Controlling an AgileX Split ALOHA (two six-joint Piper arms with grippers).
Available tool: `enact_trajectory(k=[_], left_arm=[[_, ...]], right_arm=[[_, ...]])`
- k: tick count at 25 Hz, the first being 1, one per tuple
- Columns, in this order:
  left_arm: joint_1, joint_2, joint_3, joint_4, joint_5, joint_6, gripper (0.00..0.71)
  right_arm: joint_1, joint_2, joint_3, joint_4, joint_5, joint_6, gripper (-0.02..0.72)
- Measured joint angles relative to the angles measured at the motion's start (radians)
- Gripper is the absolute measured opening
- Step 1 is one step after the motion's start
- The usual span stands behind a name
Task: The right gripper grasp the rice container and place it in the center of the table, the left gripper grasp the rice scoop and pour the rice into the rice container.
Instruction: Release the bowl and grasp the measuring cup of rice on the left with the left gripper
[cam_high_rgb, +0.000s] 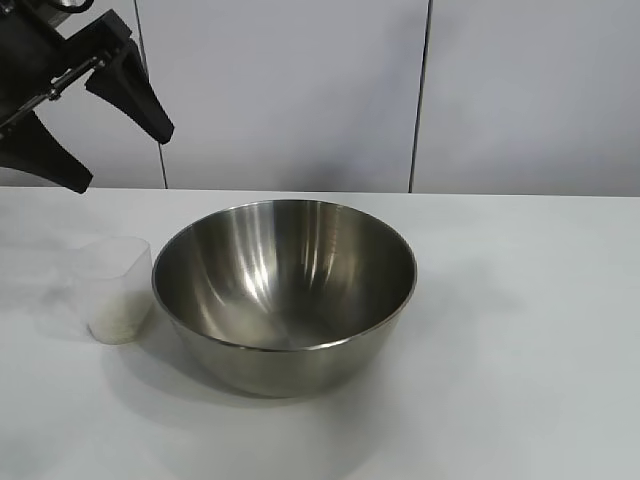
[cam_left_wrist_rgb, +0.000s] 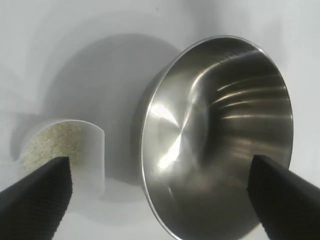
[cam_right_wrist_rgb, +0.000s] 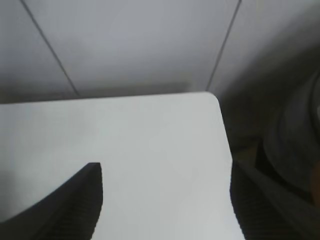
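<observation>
Empty steel bowl (cam_high_rgb: 285, 295) beside rice-filled scoop (cam_high_rgb: 117, 290).

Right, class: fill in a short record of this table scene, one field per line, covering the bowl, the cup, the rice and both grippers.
rice container: upright mid-table, empty
rice scoop: on the table, close beside the container, at its left in the exterior view
rice: inside the scoop
left gripper: open, above the scoop, holding nothing
right gripper: open, empty, over bare table
</observation>
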Motion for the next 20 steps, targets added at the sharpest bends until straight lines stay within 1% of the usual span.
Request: enact_trajectory(k=[3, 5, 6, 8, 10, 12, 15, 17, 20], left_arm=[[0.000, 0.000, 0.000, 0.000, 0.000, 0.000, 0.686], [0.000, 0.000, 0.000, 0.000, -0.001, 0.000, 0.686], [0.000, 0.000, 0.000, 0.000, -0.001, 0.000, 0.686], [0.000, 0.000, 0.000, 0.000, -0.002, 0.000, 0.686], [0.000, 0.000, 0.000, 0.000, -0.003, 0.000, 0.686], [0.000, 0.000, 0.000, 0.000, -0.004, 0.000, 0.686], [0.000, 0.000, 0.000, 0.000, -0.004, 0.000, 0.686], [0.000, 0.000, 0.000, 0.000, -0.004, 0.000, 0.686], [0.000, 0.000, 0.000, 0.000, -0.004, 0.000, 0.686]], right_arm=[[0.000, -0.240, 0.047, 0.172, 0.000, -0.128, 0.495], [0.000, -0.413, 0.110, 0.234, 0.000, -0.177, 0.495], [0.000, -0.484, 0.151, 0.249, 0.000, -0.190, 0.495], [0.001, -0.645, 0.244, 0.252, 0.001, -0.196, 0.495], [0.001, -0.782, 0.361, 0.252, 0.001, -0.186, 0.494], [0.001, -0.923, 0.511, 0.252, -0.003, -0.176, 0.494], [0.001, -1.100, 0.716, 0.245, -0.033, -0.168, 0.494], [0.001, -1.177, 0.830, 0.229, -0.045, -0.149, 0.494], [0.001, -1.196, 0.970, 0.205, -0.045, -0.123, 0.494]])
